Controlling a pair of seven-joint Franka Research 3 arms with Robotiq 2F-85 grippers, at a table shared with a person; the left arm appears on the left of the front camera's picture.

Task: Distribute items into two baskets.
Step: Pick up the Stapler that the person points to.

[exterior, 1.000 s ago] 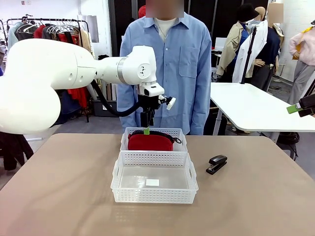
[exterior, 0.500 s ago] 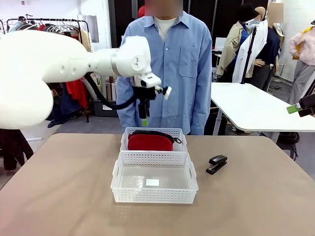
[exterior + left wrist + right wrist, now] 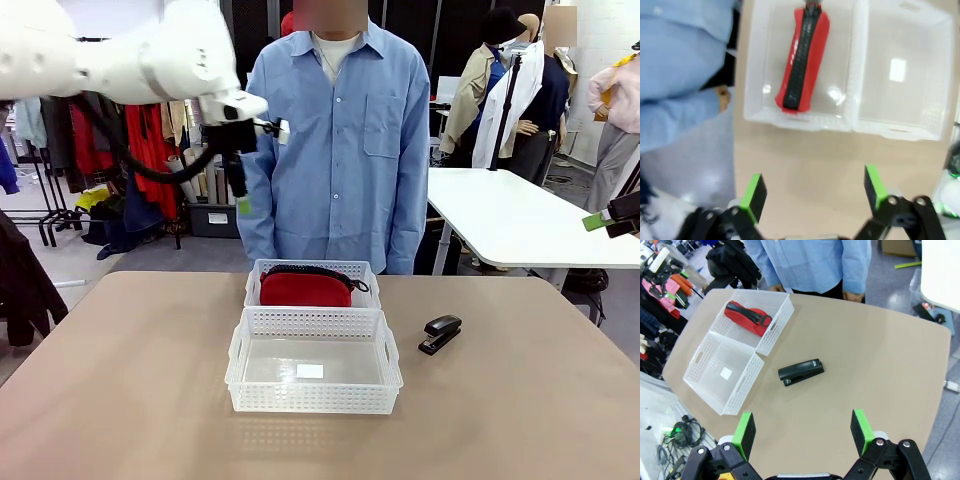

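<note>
The labelled basket (image 3: 312,398) stands on the table (image 3: 120,400) at the near centre, long side toward the camera. It holds no item, and its white label (image 3: 310,371) lies on the basket floor. The black stapler (image 3: 440,333) lies on the table just to the right of the labelled basket, apart from it and outside both baskets. The second basket (image 3: 352,268) stands directly behind the labelled basket, with the two long walls touching. The red pouch (image 3: 305,290) lies inside this second basket with its black zipper (image 3: 799,60) facing up. The left gripper (image 3: 812,192) hangs well above and to the left of the labelled basket, beyond its far left corner. Its green pads (image 3: 754,192) are spread wide apart with nothing between them. The right gripper (image 3: 802,432) is far to the right of the labelled basket, high over the table. Its fingers are likewise spread wide and hold nothing. A person (image 3: 340,140) in a blue shirt stands at the far edge of the table, behind the labelled basket, arms down.
</note>
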